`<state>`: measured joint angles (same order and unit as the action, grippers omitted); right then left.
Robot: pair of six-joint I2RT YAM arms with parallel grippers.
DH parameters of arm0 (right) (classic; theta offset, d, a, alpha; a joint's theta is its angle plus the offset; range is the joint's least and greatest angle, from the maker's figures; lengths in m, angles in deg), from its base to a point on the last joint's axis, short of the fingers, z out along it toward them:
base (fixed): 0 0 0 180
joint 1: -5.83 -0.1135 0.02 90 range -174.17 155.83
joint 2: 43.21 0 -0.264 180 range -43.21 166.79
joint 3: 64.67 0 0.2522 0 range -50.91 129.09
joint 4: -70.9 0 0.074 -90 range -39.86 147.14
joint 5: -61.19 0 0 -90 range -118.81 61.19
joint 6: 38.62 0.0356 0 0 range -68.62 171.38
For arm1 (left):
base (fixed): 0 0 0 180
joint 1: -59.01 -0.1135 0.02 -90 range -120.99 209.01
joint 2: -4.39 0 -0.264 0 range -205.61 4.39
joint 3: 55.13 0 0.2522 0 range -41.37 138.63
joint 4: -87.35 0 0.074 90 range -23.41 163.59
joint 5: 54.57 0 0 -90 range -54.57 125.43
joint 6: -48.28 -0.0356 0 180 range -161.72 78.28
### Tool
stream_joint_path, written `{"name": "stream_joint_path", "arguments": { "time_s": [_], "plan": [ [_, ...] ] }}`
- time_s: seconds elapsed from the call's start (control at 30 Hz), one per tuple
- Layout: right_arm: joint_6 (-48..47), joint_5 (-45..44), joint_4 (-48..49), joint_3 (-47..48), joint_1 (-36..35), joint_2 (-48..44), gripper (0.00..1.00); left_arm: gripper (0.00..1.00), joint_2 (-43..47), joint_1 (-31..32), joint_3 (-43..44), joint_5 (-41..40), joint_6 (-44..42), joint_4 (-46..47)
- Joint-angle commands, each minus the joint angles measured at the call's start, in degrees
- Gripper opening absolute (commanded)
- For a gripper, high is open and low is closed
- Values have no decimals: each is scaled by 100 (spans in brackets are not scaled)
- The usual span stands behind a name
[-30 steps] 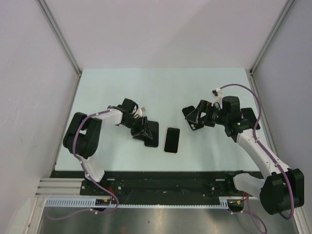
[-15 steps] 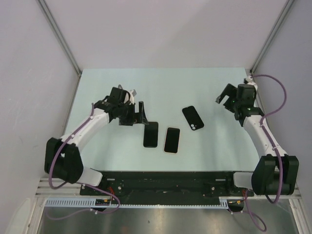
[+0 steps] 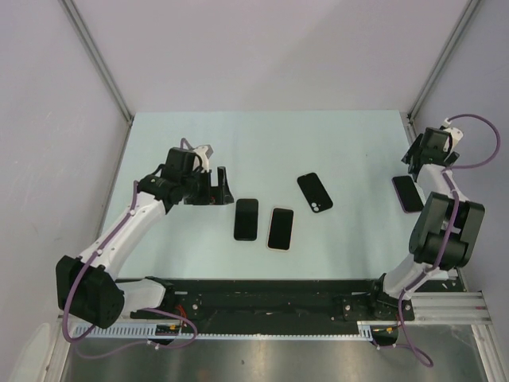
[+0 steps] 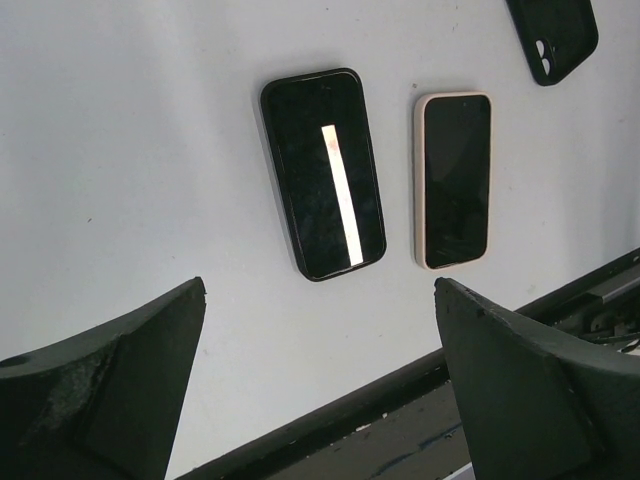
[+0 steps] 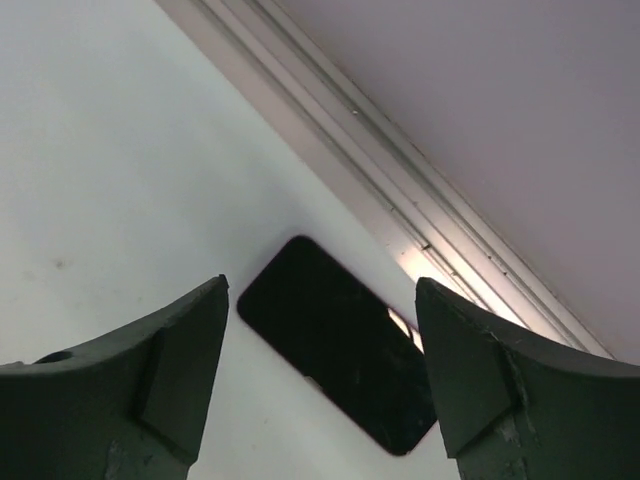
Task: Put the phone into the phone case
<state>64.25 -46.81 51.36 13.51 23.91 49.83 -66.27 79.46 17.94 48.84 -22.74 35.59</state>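
Black phone case (image 3: 315,192) back up, inside hidden, black phone (image 3: 246,219) apart

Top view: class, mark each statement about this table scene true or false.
1. Four phone-shaped items lie on the table. True.
2. The black phone lies beside the pale-cased phone. True.
3. The black case sits nearest the arm bases. False: it lies farther back than that pair.
4. The left arm's jaws grip the black phone. False: they stand open and empty.
5. The far-right phone rests on another phone. False: it lies alone on the table.
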Motion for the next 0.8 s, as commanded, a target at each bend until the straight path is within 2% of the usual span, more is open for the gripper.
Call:
{"name": "stream_joint_path", "arguments": {
  "time_s": [0.0,0.03,0.1,0.13,0.23,0.27,0.47,0.77],
  "plan": [
    [-504,-510,-195,553,178,610,74,100,175,-50,-95,-5,-88,143],
    [-600,-686,-169,562,178,776,59,100,149,-50,-104,47,-79,161],
    [-776,-1099,32,563,169,918,42,100,122,-50,-104,109,-79,179],
    [-864,-1257,103,563,160,979,25,100,96,-41,-121,118,-79,179],
    [-1259,-1557,384,563,160,1173,5,100,95,-50,-148,109,-96,170],
    [-1451,-1601,437,580,169,1260,2,100,104,-41,-156,57,-97,179],
    [-1769,-1461,464,589,195,1489,0,100,87,-50,-148,-163,-97,179],
    [-1480,-1154,-213,589,222,1718,0,100,245,-41,-183,-427,-88,170]
  ]
}}
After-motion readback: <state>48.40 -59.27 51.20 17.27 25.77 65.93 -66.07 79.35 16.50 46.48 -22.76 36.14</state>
